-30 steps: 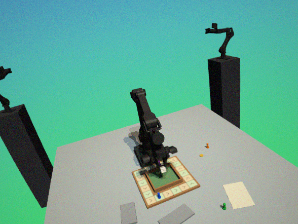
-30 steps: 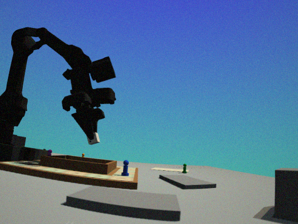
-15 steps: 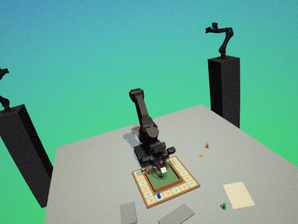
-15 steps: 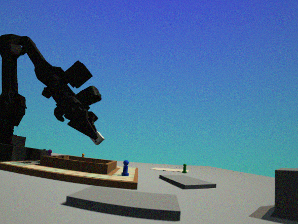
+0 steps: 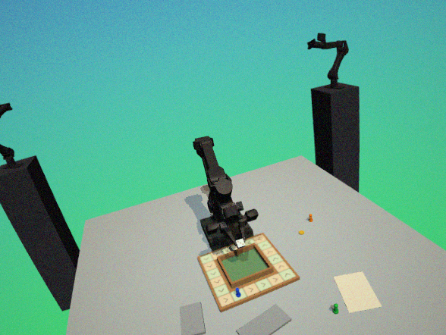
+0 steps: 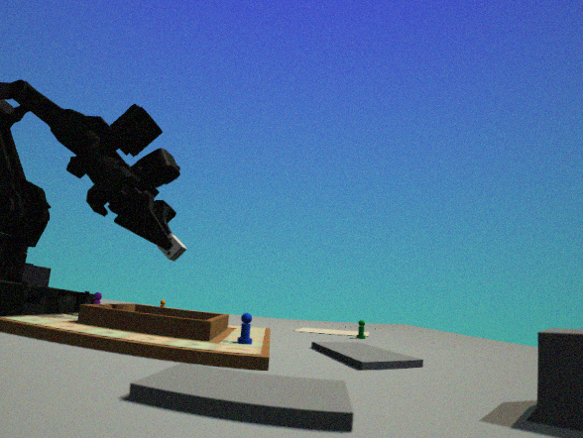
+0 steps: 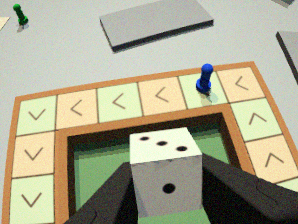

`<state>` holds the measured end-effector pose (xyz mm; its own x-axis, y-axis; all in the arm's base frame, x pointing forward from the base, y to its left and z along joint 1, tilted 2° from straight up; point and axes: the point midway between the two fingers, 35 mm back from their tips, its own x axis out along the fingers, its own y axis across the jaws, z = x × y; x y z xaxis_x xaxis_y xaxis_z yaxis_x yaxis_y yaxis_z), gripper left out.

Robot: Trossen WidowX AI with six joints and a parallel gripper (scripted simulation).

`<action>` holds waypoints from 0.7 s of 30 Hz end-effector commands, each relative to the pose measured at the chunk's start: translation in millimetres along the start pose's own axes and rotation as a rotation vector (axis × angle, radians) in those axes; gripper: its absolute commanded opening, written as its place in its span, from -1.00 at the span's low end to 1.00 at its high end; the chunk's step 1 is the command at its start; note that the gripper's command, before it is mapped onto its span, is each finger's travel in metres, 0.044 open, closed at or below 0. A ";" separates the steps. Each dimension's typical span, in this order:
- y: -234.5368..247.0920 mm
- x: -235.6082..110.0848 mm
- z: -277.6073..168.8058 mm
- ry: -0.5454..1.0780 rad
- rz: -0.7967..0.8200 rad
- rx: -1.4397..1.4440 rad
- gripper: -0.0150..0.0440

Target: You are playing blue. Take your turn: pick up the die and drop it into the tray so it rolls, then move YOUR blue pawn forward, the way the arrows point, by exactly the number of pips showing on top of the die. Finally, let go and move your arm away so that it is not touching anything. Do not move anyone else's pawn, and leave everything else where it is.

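Observation:
My gripper (image 5: pixel 239 242) (image 6: pixel 172 244) (image 7: pixel 163 167) is shut on the white die (image 5: pixel 240 242) (image 6: pixel 174 249) (image 7: pixel 166 146), holding it tilted in the air above the tray (image 5: pixel 252 279) (image 6: pixel 149 319) (image 7: pixel 125 125). In the wrist view the die shows three pips on its upper face and one on the face toward the camera. The tray has brown walls and a green floor; no die shows in it. The blue pawn (image 5: pixel 237 292) (image 6: pixel 246 328) (image 7: pixel 205 79) stands upright on a green square beside a corner square of the arrowed track, clear of the gripper.
A purple pawn (image 6: pixel 97 297) stands behind the tray near the arm's base. An orange pawn (image 5: pixel 310 217) and a yellow disc (image 5: pixel 301 232) lie off the board. A green pawn (image 5: pixel 336 308) stands by a cream sheet (image 5: pixel 357 292). Grey slabs (image 5: pixel 193 318) (image 6: pixel 367 356) lie near the board.

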<state>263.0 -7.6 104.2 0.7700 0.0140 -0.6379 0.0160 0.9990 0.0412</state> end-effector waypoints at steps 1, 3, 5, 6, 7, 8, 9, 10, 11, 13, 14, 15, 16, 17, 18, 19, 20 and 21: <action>0.1 0.1 0.7 -0.002 0.000 0.000 -0.49; 0.1 0.1 0.7 -0.002 0.000 0.000 -0.49; 0.1 0.1 0.7 -0.002 0.000 0.000 -0.49; 0.1 0.1 0.7 -0.002 0.000 0.000 -0.49; 0.1 0.1 0.7 -0.002 0.000 0.000 -0.49; 0.1 0.1 0.7 -0.002 0.000 0.000 -0.40; 0.1 0.1 0.7 -0.002 0.000 0.000 -0.31; 0.1 0.1 0.7 -0.002 0.000 0.000 -0.22; 0.1 0.1 0.7 -0.002 0.000 0.000 -0.14; 0.1 0.1 0.7 -0.002 0.000 0.000 0.04; 0.1 0.1 0.7 -0.002 0.000 0.000 0.13; 0.1 0.1 0.7 -0.002 0.000 0.000 0.22; 0.1 -1.1 2.4 -0.002 0.000 0.000 0.31; 0.0 -5.1 7.6 -0.001 0.001 -0.001 0.40; 0.0 -12.1 16.0 -0.001 0.001 -0.002 0.49; 0.0 -19.7 24.0 0.000 0.002 -0.003 0.58; 0.0 -24.5 28.6 0.000 0.002 -0.004 0.67; 0.0 -26.2 30.1 0.000 0.003 -0.004 0.75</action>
<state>260.8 -8.5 121.8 0.7539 0.0152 -0.6569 0.0172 0.9989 0.0428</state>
